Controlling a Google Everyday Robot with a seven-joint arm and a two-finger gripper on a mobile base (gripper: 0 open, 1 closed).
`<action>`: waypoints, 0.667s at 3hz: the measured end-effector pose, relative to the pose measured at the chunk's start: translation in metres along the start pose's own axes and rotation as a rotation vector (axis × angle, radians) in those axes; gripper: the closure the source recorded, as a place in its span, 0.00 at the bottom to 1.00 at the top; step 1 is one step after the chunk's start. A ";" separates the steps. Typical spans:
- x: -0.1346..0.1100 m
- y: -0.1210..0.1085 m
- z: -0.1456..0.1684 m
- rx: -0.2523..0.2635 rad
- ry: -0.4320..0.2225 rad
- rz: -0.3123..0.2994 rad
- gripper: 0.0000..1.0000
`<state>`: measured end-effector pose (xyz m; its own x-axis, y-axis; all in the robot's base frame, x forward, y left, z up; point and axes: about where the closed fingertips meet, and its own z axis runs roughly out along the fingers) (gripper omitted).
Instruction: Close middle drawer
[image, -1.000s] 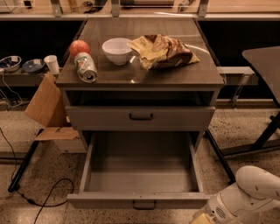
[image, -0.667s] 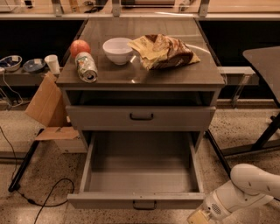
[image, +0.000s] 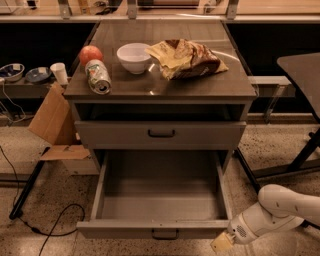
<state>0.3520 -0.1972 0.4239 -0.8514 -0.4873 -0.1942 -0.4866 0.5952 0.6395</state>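
Drawer (image: 160, 192) stands fully open, unpushed; pincer (image: 223, 243) (open or closed, I cannot tell) sits beside its front-right corner.

Speckled terrazzo floor (image: 55, 190) under dim warm light, crossed at left by a black cable (image: 45, 234). A cardboard box (image: 50, 120) leans at left; a dark table (image: 300, 70) stands at right.

One camera looks steeply down at the cabinet (image: 160, 98) front, end effector (image: 222, 243) at lower right.
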 end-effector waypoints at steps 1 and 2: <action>-0.006 -0.012 -0.002 0.006 -0.022 0.039 1.00; -0.009 -0.017 -0.003 0.006 -0.030 0.062 1.00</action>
<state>0.3683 -0.2054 0.4169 -0.8851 -0.4306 -0.1765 -0.4342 0.6276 0.6462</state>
